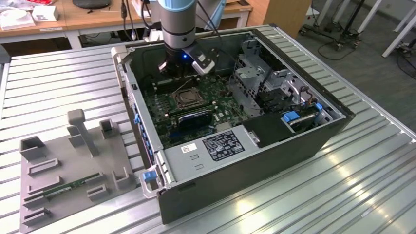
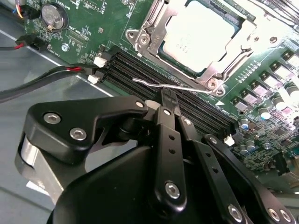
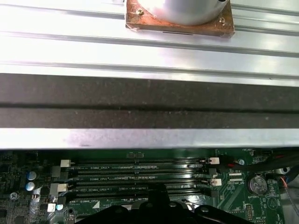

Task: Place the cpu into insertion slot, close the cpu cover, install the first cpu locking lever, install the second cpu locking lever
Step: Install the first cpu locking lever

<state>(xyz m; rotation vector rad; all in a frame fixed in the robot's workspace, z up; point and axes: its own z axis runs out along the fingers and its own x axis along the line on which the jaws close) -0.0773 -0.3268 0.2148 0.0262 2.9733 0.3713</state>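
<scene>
With the chip (image 2: 198, 35) seated and the cover (image 2: 152, 35) closed, a locking lever (image 2: 194, 88) is being pressed by the pinched-together gripper (image 2: 169, 94).

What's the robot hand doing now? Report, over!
Hand shut, tips at thin silvery wire lever. Small square silvery-tan chip seated, silvery metal frame cover down around it. Nothing in the way.
</scene>
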